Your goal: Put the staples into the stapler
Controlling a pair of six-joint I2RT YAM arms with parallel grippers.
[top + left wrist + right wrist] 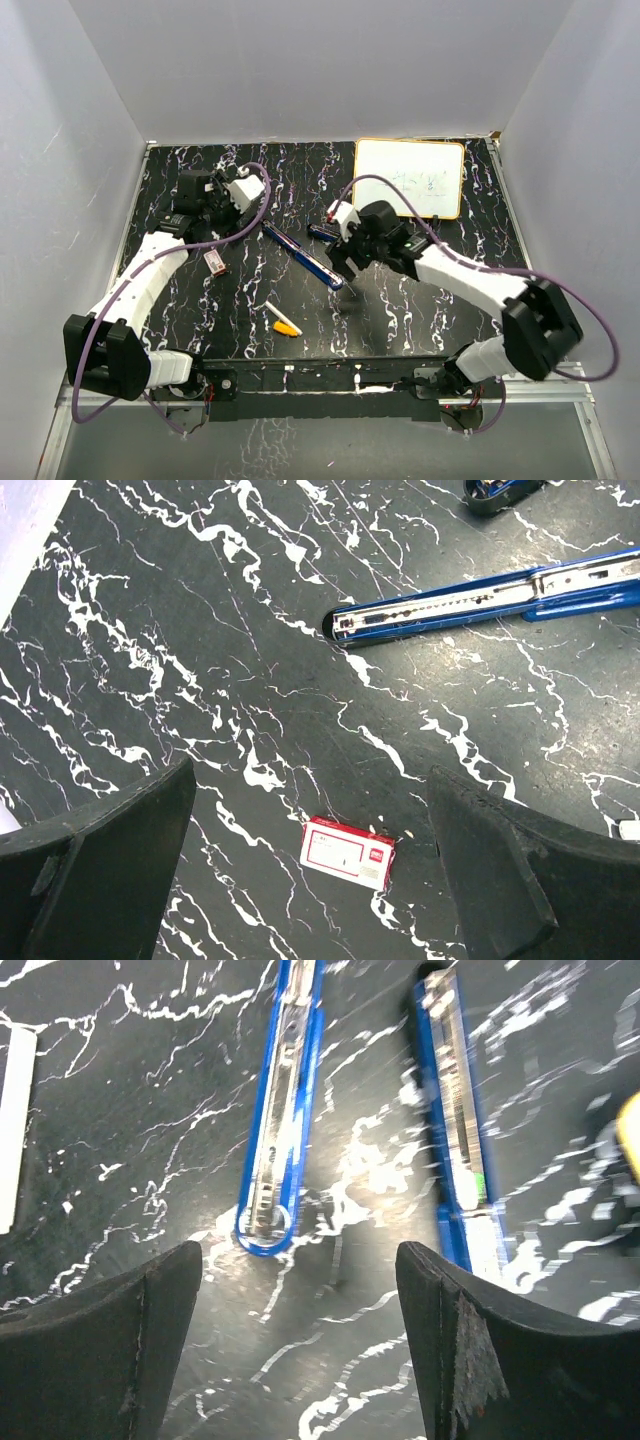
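1. left hand (pixel 310 772): fingers (pixel 110 870) set wide apart, nothing between them. it hangs above the tabletop (pixel 400 322), a black surface w/ white veining.

2. right hand (pixel 300 1252): fingers (pixel 500 1345) also spread apart, no grip on any item. it sits low over the stapler (pixel 303 258), w/ the rounded end of one blue rail just ahead of the gap between the fingers.

3. stapler: blue, opened out and lying on the tabletop near centre. the top view shows a long section running diagonally. the right wrist view shows two blue sections side by side, each w/ a silvery channel. the right-hand section is blurred. whether any channel holds staples cannot be told.

4. staple box (pixel 348 852): small, red and white, lying flat on the tabletop w/ label side up. it is left of the stapler and not touching it. in the left wrist view it lies below and ahead of the left hand's open gap, apart from both fingers. no loose staple strips can be made out.

5. other items: yellow-and-white marker (pixel 283 320) nearer the arm bases, apart from the stapler. whiteboard (pixel 410 178) w/ orange edge at far right.
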